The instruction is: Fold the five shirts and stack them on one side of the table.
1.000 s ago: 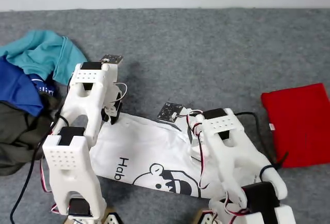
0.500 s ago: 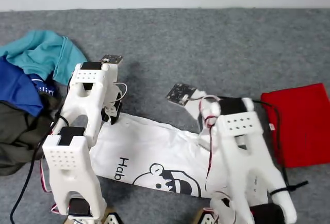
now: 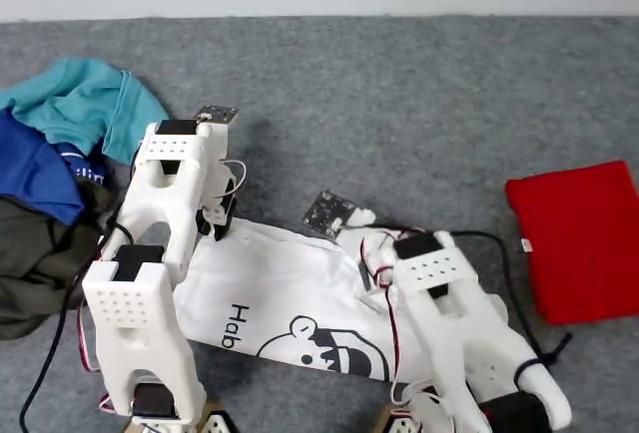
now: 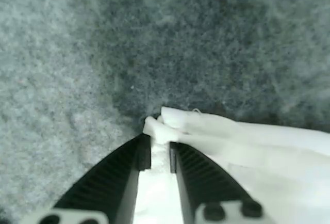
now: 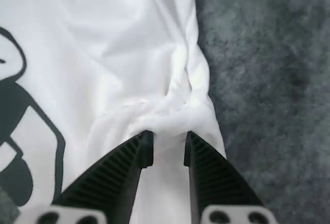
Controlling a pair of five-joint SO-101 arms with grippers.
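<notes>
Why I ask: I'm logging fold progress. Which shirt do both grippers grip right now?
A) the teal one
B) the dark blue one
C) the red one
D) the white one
D: the left gripper and the right gripper each pinch an edge of the white shirt, while the red shirt lies folded apart.

White shirt (image 3: 290, 288) partly beneath both arms (image 3: 160, 214); red shirt (image 3: 579, 238) partly past the view's edge.

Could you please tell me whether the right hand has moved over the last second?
Yes. The right hand swung toward the red shirt, then came back away from it to the white shirt edge, about where it started.
</notes>
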